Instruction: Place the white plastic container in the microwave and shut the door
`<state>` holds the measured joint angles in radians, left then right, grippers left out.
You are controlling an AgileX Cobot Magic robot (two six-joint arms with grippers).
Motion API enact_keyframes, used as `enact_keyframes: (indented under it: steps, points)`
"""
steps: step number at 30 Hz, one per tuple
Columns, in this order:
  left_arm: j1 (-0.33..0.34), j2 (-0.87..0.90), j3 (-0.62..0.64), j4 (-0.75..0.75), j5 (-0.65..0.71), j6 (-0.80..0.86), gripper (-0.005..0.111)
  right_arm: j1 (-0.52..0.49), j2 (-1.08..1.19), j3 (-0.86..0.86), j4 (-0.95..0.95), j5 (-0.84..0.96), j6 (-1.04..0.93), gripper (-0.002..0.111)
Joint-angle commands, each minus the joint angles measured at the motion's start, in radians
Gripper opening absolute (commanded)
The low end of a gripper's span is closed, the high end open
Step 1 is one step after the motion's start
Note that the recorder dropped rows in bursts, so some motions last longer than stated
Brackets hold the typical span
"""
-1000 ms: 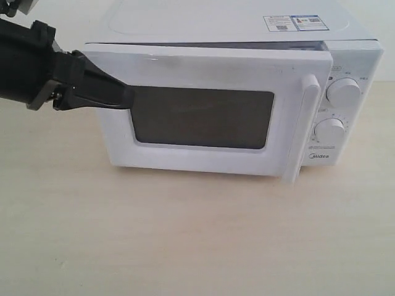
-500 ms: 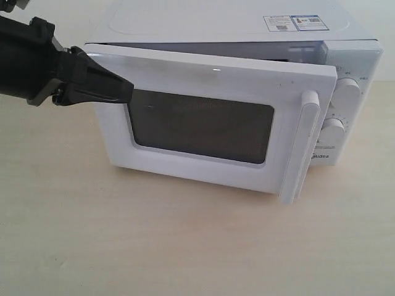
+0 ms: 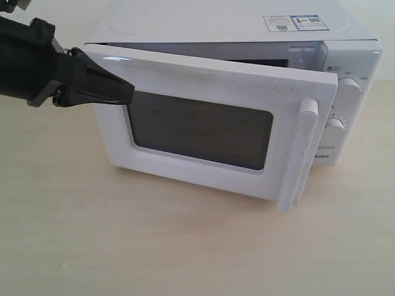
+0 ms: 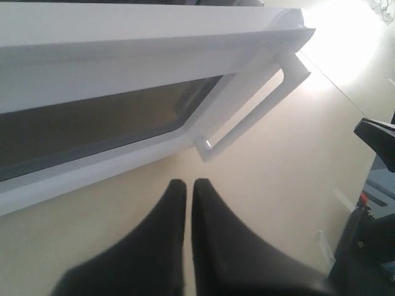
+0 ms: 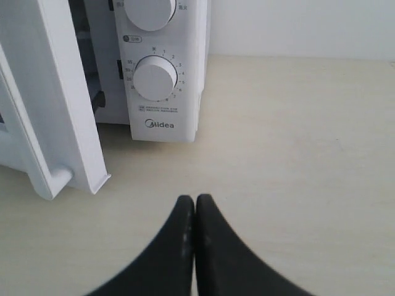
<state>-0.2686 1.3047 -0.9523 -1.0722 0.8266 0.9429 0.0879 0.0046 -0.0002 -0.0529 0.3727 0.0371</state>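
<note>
Pale wood table is seen under the microwave, w/ a white wall behind. Hinged at the left, the door stands ajar, its handle edge out toward the near side. No container is seen in any view; the window is dark, so whether it is inside can't be told.

Door work is judged to be the step in hand. If closing, the push should be applied near the handle, not by the hinge. It should be kept square to the face and eased until the latch catches, so the oven isn't slid.

Jaws of the L gripper are clenched on nothing, tips by the window's left corner; no contact is suggested by the wrist view. Jaws of the R gripper are likewise clenched and empty, above bare table near the dials, right of the door.
</note>
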Motion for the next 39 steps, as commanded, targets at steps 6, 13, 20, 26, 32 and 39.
enact_keyframes:
  steps: [6,13,20,26,32,39]
  points:
    - [-0.003,0.003,-0.006,-0.011,0.026,-0.008,0.004,0.002,-0.005,0.0,-0.028,-0.121,-0.02,0.0]
    - [-0.003,0.003,-0.006,-0.011,0.033,-0.008,0.004,0.002,-0.005,0.0,-0.028,-0.574,-0.008,0.0]
    - [-0.003,0.003,-0.006,-0.011,0.04,-0.008,0.004,0.002,-0.005,0.0,-0.028,-0.899,-0.008,0.0]
    - [-0.003,0.003,-0.006,-0.015,0.111,-0.008,0.004,0.002,-0.005,-0.13,0.007,-1.008,0.253,0.0]
    - [-0.003,0.003,-0.006,-0.015,0.104,-0.008,0.004,0.002,0.104,-0.64,-0.25,-0.406,0.379,0.0]
    - [-0.003,0.003,-0.006,-0.046,0.109,-0.008,0.004,0.002,0.343,-0.887,-0.179,0.395,0.372,0.0]
